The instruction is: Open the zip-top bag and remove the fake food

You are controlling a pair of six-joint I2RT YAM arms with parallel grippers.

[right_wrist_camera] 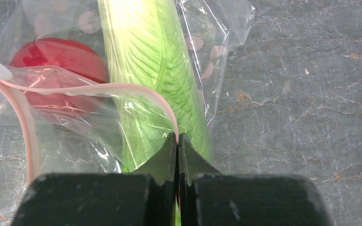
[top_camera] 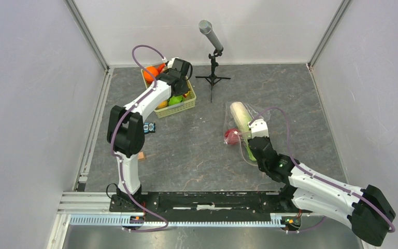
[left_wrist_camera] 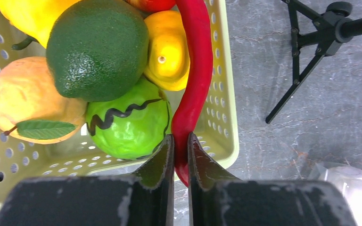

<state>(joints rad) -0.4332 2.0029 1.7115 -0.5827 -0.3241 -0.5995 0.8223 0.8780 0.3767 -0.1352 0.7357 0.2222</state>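
I read right gripper [right_wrist_camera: 177,140] clenched on pink zip strip [right_wrist_camera: 99,87] at near edge of zip-top bag [right_wrist_camera: 217,47]. Bag lies on table [top_camera: 197,155], straight ahead of that claw. Cabbage [right_wrist_camera: 155,56] has long axis running directly away from claw. Red piece [right_wrist_camera: 59,59] sits left of it; both are inside bag. Left gripper [left_wrist_camera: 181,143] pinches long red pepper [left_wrist_camera: 195,70] over basket [left_wrist_camera: 226,94], well apart from bag. My judgement: right arm is nearer, and left arm must cross over to reach into mouth.

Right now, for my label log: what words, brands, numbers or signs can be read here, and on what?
None can be read.
The small card lying near the basket carries blue and black marks, too small to read.
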